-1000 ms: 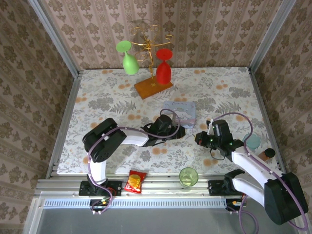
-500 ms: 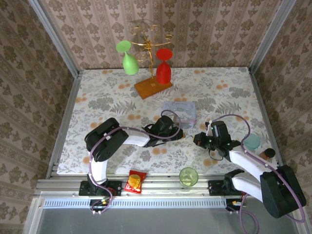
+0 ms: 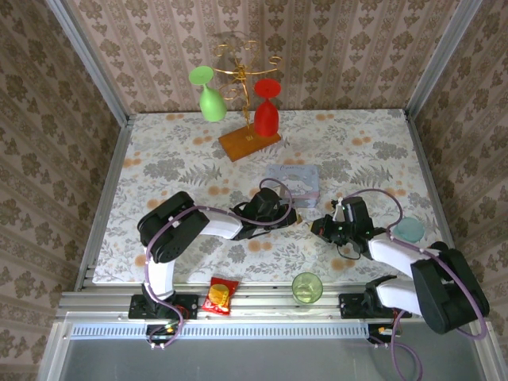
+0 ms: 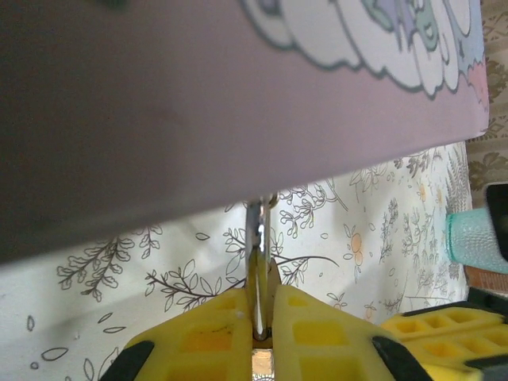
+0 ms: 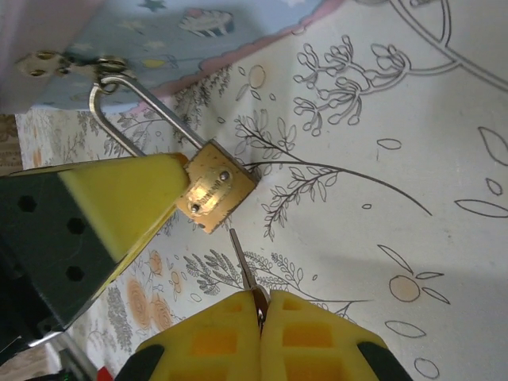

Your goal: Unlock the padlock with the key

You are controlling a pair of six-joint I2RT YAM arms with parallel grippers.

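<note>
Between the left fingers (image 4: 317, 325), just pinched shut, sits the padlock (image 5: 216, 190): a brass block whose slim steel shackle hooks onto the pale-blue tin (image 5: 159, 40). It looks steadied for keying. The right fingers (image 5: 302, 325), clamped on the thin silvery key (image 5: 242, 266), have edged closer, tip just short of the brass, over the floral tabletop (image 5: 397, 159).

Brown damask wallpaper (image 3: 341, 48) lines the walls at nine, twelve and three o'clock; a floral-clothed bench (image 3: 159, 151) sits evenly lit, with a metal rail (image 3: 262, 302) at six.
</note>
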